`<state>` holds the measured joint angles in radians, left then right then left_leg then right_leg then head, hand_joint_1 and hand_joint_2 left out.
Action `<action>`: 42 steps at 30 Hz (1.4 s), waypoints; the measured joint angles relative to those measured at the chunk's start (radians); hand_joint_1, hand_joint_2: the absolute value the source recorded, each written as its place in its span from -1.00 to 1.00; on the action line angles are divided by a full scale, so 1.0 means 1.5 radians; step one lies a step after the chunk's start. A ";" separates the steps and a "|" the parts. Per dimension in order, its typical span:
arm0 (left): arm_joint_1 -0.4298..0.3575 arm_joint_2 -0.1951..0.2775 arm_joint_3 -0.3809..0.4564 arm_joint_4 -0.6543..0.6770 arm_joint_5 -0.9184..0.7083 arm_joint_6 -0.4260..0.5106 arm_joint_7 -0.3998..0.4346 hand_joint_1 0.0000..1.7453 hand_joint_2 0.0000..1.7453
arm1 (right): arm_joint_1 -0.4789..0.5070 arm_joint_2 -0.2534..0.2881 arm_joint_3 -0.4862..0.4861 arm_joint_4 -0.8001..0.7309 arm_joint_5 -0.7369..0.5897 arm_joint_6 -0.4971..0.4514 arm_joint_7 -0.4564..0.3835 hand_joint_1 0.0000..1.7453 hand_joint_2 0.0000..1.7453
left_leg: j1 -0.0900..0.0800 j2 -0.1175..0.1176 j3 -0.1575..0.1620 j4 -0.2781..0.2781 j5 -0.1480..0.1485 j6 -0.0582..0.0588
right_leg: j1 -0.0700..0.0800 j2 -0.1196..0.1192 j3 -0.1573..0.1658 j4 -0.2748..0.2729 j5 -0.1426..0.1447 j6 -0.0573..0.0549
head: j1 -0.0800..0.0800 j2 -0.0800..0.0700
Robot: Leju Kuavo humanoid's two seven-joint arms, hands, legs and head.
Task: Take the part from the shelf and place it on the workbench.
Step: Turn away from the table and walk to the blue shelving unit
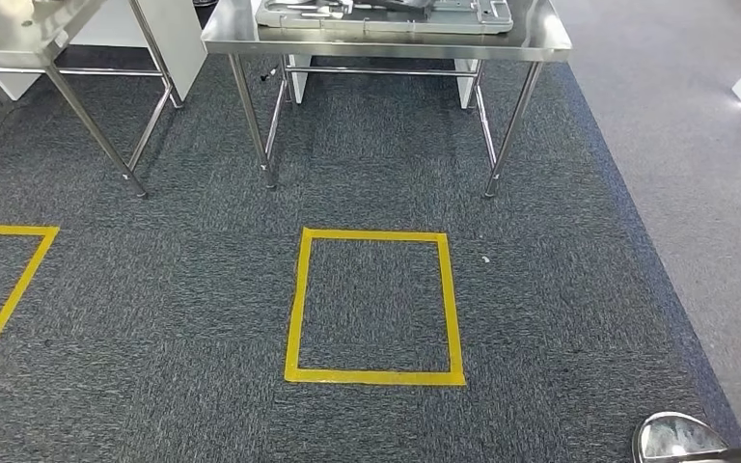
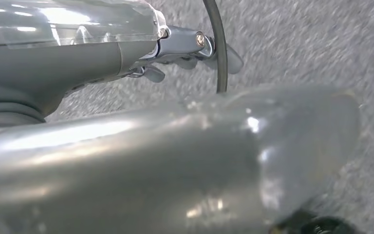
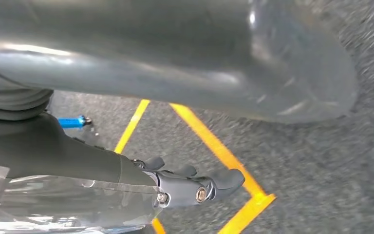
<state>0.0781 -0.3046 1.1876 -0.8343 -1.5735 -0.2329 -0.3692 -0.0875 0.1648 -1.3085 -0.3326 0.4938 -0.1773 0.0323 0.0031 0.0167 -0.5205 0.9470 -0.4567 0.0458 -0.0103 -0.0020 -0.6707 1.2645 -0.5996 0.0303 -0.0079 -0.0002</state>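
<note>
Our left hand [image 2: 185, 48] and right hand [image 3: 190, 183] hang empty, fingers loosely apart, above grey carpet [image 1: 154, 289] before the steel workbench [image 1: 386, 40].

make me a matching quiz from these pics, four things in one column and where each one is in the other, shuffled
Things:
1. steel workbench with grey metal parts on top
2. full yellow tape square
3. second steel table
4. part-seen yellow tape outline

Places (head view):
A. on the dark carpet at the left edge, cut off by the frame
B. top left corner
C. top centre, straight ahead
D. on the dark carpet, centre, in front of the workbench

Pairs: 1-C, 2-D, 3-B, 4-A
</note>
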 joint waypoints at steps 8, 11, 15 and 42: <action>-0.003 -0.003 0.003 0.002 0.000 -0.009 0.015 -1.00 -1.00 | 0.003 0.000 0.012 0.000 0.045 0.013 0.007 -1.00 -1.00 | 0.003 -0.014 -0.047 0.030 0.029 -0.031 | -0.007 0.024 0.154 -0.202 0.035 -0.010 | -0.001 0.000; 0.001 -0.006 0.004 -0.001 0.000 -0.018 0.019 -1.00 -1.00 | 0.004 0.002 0.020 0.000 0.057 0.016 0.011 -1.00 -1.00 | 0.007 -0.017 -0.066 0.069 -0.003 -0.041 | -0.008 0.004 0.146 -0.206 0.046 -0.030 | -0.005 0.000; 0.003 -0.011 0.004 -0.002 0.000 -0.021 0.024 -1.00 -1.00 | 0.006 0.003 0.027 0.000 0.061 0.022 0.013 -1.00 -1.00 | 0.009 -0.015 -0.117 0.225 -0.090 -0.049 | -0.004 -0.023 0.127 -0.199 0.054 -0.037 | -0.010 0.000; -0.006 -0.015 0.025 -0.009 0.000 -0.008 0.041 -1.00 -1.00 | 0.009 0.007 0.049 0.002 0.086 0.048 0.007 -1.00 -1.00 | 0.002 -0.047 -0.047 0.086 -0.039 -0.033 | -0.007 0.018 0.109 -0.196 0.069 -0.035 | -0.009 0.000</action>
<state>0.0690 -0.3273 1.2256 -0.8471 -1.5732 -0.2455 -0.3075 -0.0740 0.1757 -1.2357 -0.3299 0.6233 -0.1049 0.0427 0.0060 -0.0543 -0.5912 1.0763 -0.5152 -0.0034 -0.0211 0.0249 -0.5079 0.9710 -0.4954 -0.0219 -0.0220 -0.0002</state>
